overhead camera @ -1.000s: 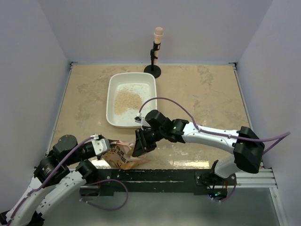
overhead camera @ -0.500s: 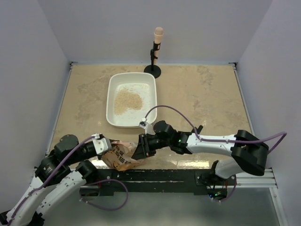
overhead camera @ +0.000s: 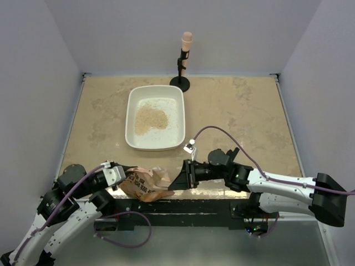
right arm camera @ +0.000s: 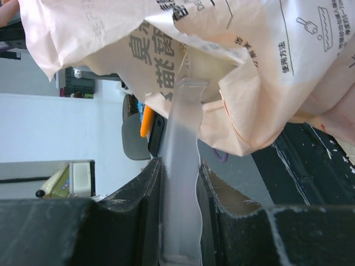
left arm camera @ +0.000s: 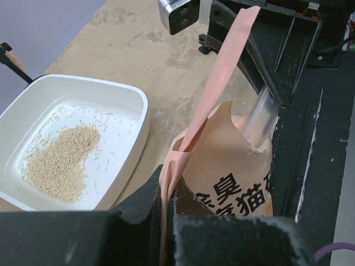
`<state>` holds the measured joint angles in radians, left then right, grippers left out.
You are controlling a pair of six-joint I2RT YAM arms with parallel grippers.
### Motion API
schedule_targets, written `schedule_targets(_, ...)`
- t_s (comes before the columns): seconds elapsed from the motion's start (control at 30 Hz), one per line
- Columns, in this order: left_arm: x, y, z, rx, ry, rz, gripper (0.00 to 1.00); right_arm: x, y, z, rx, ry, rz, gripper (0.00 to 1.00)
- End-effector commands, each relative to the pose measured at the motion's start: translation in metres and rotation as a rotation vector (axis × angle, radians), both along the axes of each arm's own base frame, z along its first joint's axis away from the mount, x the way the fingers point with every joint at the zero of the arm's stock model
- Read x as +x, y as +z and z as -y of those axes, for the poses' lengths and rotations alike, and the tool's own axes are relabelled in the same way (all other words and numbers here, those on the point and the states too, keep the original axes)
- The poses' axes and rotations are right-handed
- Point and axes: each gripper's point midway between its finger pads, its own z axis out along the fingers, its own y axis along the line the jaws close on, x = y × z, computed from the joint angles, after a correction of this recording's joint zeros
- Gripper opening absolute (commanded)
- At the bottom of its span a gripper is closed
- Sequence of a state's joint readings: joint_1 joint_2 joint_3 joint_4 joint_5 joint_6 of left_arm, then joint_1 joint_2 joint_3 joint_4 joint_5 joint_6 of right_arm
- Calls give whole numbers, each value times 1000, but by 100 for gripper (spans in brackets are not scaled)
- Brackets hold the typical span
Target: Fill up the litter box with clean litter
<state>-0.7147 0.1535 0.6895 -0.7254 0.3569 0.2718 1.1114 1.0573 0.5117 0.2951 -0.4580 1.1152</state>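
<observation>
The white litter box sits at the back left of the table, with a pile of clean litter in it. An orange-pink bag lies at the table's near edge. My left gripper is shut on the bag's edge. My right gripper is shut on a translucent scoop handle that reaches into the bag's mouth. The left wrist view shows the box and the litter beyond the bag.
A black stand with a peach-coloured top stands just behind the box at the back wall. A black rail runs along the near edge under the bag and the arms. Walls close in the table on three sides.
My right gripper has moved right and towards the near edge, rising slightly. The bag has stayed in about the same place. The left arm has hardly moved.
</observation>
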Motion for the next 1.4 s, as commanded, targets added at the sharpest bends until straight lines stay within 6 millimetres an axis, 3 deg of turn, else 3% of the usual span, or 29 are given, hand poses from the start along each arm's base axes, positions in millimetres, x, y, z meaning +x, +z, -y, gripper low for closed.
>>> schedule_targets(0.0,-4,73,0,-203,-9,200,0,-5,37,2,197,10,-7,0)
schedule_targets(0.03,-5,74,0,-204,-11,207,0,-7,27,5,198,10,-26,0)
schedule_targets(0.1,-6,78,-2,-212,-8,211,0,-11,32,7,259,21,-52,0)
schedule_targets(0.17,-7,82,-4,-215,-8,217,0,-8,22,15,272,-10,-78,0)
schedule_targets(0.2,-9,85,-5,-217,-6,220,0,-4,32,17,324,-39,-81,0)
schedule_targets(0.23,-9,87,-6,-217,-5,225,0,-3,25,18,323,-45,-95,0)
schedule_targets(0.67,-8,90,-10,-230,20,214,0,3,48,47,460,-122,-100,0)
schedule_targets(1.07,-7,92,-14,-246,48,224,0,0,55,62,428,-128,-95,0)
schedule_targets(1.2,-7,92,-15,-255,52,226,0,-4,42,70,386,-140,-121,0)
schedule_targets(1.37,-5,93,-17,-260,68,229,0,-9,41,82,394,-156,-124,0)
